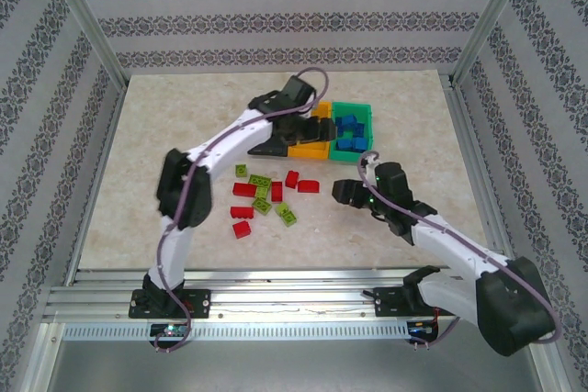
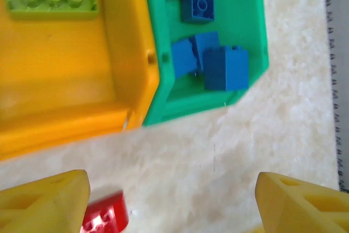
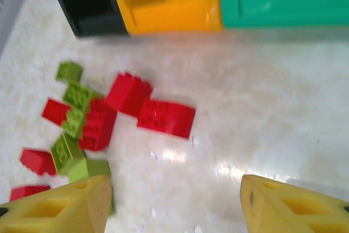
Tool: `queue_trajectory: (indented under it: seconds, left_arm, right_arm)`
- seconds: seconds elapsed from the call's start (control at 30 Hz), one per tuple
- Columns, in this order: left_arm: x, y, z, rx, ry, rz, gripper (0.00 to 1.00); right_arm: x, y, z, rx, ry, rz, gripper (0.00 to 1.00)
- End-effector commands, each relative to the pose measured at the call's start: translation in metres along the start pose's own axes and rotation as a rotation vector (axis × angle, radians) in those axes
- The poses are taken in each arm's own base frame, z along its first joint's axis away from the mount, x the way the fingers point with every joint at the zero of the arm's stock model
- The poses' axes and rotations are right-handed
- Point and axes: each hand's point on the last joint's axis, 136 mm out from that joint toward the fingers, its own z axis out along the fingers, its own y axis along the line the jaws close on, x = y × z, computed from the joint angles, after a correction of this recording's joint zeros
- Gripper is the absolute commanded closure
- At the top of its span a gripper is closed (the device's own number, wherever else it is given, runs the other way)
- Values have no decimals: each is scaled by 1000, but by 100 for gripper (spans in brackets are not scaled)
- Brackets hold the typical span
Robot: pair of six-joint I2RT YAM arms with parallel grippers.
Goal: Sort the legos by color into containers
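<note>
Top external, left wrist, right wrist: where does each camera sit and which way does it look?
Top external: above and behind the bases, looking down at the table; left arm and right arm show.
Left wrist: on the left gripper, looking down at orange bin and teal bin; yellow fingers show.
Right wrist: on the right gripper, looking across legos toward the bins; yellow fingers show.
Both wrist views share the orange and teal bins.

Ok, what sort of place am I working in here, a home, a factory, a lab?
Most likely a lab test cell, not a home: aluminium frame posts box in a marble-look tabletop, patterned panels stand in as walls, and a metal rail runs along the near edge.
</note>
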Motion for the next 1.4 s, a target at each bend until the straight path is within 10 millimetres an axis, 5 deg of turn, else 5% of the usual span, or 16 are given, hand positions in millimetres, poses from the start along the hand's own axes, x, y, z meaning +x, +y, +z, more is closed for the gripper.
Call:
queue_trajectory:
  seconds: [0.0, 0.23, 0.43, 0.6, 0.9, 1.37]
  left_arm:
    - [-7, 18, -41, 57, -163, -26, 21]
    - [72, 95, -90, -10, -197, -144, 20]
    - [134, 136, -132, -75, -232, -206, 20]
    - [165, 161, -158, -87, -298, -242, 8]
    - [174, 177, -179, -121, -281, -248, 7]
    - [163, 172, -197, -103, -86, -228, 4]
  right_arm:
    - [13, 8, 14, -6, 99, -27, 35]
    - [23, 26, 64, 43, 296, -97, 29]
    - [25, 1, 89, 266, 424, -225, 26]
    - [29, -6, 102, 312, 464, -240, 26]
    - [27, 7, 119, 313, 461, -264, 25]
    - [42, 3, 139, 363, 518, -292, 27]
